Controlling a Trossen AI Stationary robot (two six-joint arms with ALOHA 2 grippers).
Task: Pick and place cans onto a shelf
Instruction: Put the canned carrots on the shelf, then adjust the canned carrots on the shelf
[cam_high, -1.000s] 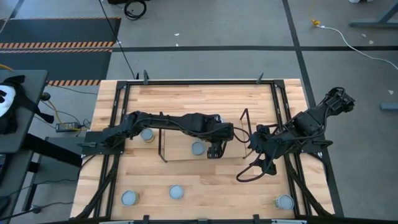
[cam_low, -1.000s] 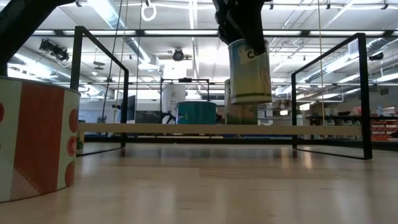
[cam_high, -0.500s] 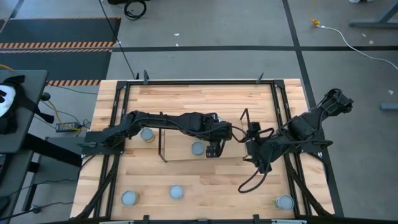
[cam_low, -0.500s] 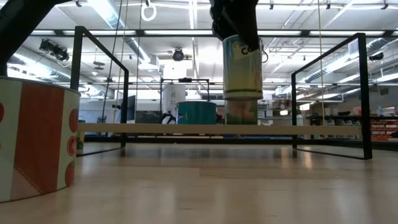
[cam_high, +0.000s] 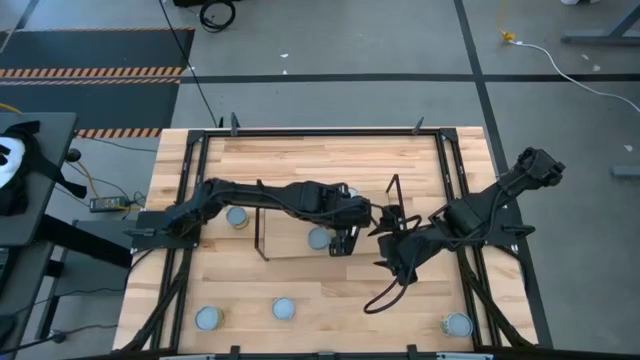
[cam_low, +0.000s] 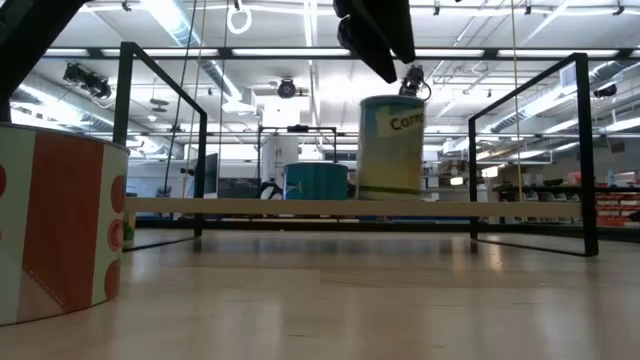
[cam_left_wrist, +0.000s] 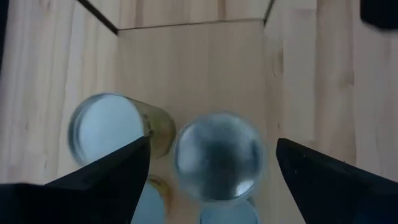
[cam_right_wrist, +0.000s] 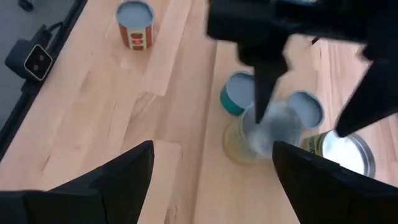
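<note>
The left gripper (cam_high: 343, 241) hangs spread wide over a small round metal can with a shiny grey top (cam_left_wrist: 217, 157), not touching it. That can stands on the light wood base of the low wire shelf (cam_low: 250, 207), among other cans. The right gripper (cam_high: 388, 222) waits just beside the shelf, spread apart and holding nothing.

A smooth grey concrete floor (cam_high: 330, 50) surrounds the light wooden plank tabletop (cam_high: 320, 155); a black-and-orange hazard-striped mat (cam_high: 90, 55) lies at ten o'clock.
</note>
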